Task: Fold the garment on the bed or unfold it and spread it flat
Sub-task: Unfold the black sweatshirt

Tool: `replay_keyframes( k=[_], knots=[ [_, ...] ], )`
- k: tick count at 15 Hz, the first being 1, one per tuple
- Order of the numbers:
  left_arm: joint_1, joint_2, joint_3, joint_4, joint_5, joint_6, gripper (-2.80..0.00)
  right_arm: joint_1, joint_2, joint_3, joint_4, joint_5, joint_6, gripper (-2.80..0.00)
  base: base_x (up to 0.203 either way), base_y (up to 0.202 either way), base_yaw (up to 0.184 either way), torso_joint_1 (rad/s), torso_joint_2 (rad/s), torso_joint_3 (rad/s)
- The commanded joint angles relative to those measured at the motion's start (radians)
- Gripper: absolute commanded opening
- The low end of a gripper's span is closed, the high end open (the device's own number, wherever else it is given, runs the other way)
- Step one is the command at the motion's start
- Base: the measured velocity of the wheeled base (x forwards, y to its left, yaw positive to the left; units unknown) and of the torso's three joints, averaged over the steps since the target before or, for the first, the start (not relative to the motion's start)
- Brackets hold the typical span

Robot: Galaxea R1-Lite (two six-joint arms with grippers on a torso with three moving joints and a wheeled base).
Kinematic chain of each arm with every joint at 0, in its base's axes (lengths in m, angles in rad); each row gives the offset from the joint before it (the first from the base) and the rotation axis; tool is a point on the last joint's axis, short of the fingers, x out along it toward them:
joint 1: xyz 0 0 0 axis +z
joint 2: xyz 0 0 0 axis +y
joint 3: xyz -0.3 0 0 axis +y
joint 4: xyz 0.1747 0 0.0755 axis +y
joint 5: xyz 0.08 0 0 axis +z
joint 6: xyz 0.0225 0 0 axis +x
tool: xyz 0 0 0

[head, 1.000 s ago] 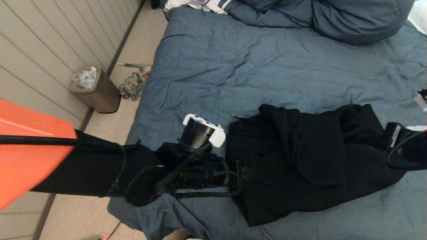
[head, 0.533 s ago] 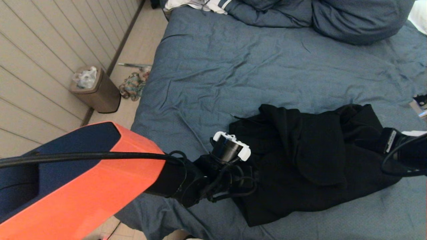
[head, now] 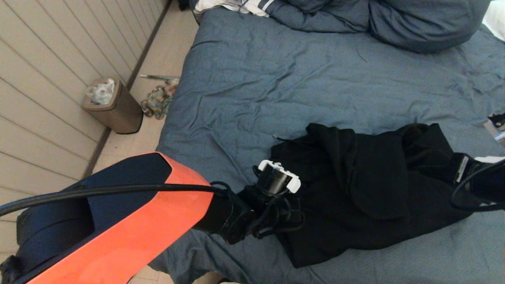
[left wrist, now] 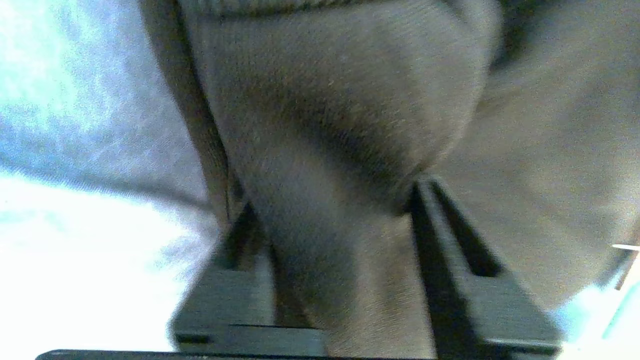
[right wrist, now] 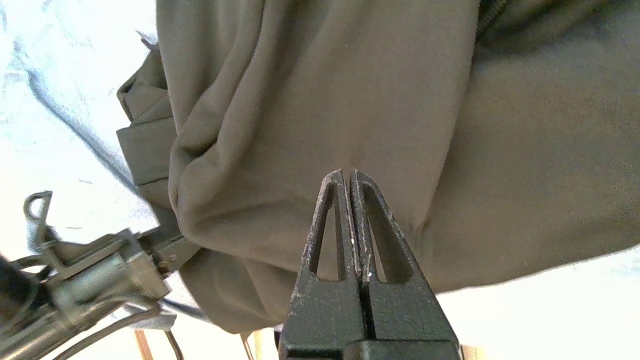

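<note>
The black garment (head: 367,193) lies bunched in folds on the near part of the blue bed (head: 300,86). My left arm reaches in from the left, its wrist (head: 278,183) at the garment's left edge. In the left wrist view, my left gripper (left wrist: 332,200) stands open, with a thick fold of the garment (left wrist: 340,125) filling the gap between its fingers (left wrist: 435,235). My right arm (head: 479,183) sits at the garment's right end. My right gripper (right wrist: 346,174) is shut, its tips against the garment (right wrist: 320,90), and no cloth shows between them.
Blue pillows (head: 414,23) and a white striped cloth (head: 236,6) lie at the bed's far end. On the floor to the left stand a brown bin (head: 112,106) and a multicoloured rag (head: 157,101), beside a panelled wall. The bed's near edge is close below the garment.
My left arm has lowered its gripper onto the garment's left edge. The right arm and the garment have barely moved.
</note>
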Motion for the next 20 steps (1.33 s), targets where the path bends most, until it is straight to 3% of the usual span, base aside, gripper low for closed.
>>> replay_keyframes(
  k=[1, 5, 9, 12, 16, 18, 20],
  knots=[
    [0.012, -0.058, -0.012, 0.001, 0.002, -0.003, -2.8, 0.0, 0.004, 0.01, -0.017, 0.002, 0.002, -2.8, 0.0, 0.0, 0.0, 0.0, 0.0, 0.0],
    [0.061, -0.227, 0.053, 0.007, 0.002, -0.005, -2.8, 0.0, 0.005, 0.023, -0.052, 0.001, 0.003, -2.8, 0.0, 0.0, 0.0, 0.0, 0.0, 0.0],
    [0.131, -0.39, 0.252, -0.003, -0.005, -0.001, -2.8, -0.012, 0.019, 0.025, -0.052, 0.001, 0.003, -2.8, 0.0, 0.0, 0.0, 0.0, 0.0, 0.0],
    [0.225, -0.499, 0.407, -0.003, -0.02, 0.019, -2.8, -0.015, 0.026, 0.023, -0.054, 0.001, 0.003, -2.8, 0.0, 0.0, 0.0, 0.0, 0.0, 0.0],
    [0.393, -0.665, 0.58, -0.004, -0.156, 0.083, -2.8, -0.015, 0.028, 0.025, -0.054, 0.001, 0.003, -2.8, 0.0, 0.0, 0.0, 0.0, 0.0, 0.0],
    [0.479, -0.728, 0.649, -0.004, -0.189, 0.127, -2.8, -0.014, 0.031, 0.023, -0.054, 0.001, 0.005, -2.8, 0.0, 0.0, 0.0, 0.0, 0.0, 0.0],
    [0.502, -0.756, 0.693, -0.003, -0.255, 0.146, -2.8, -0.014, 0.036, 0.022, -0.054, 0.001, 0.003, -2.8, 0.0, 0.0, 0.0, 0.0, 0.0, 0.0]
  ],
)
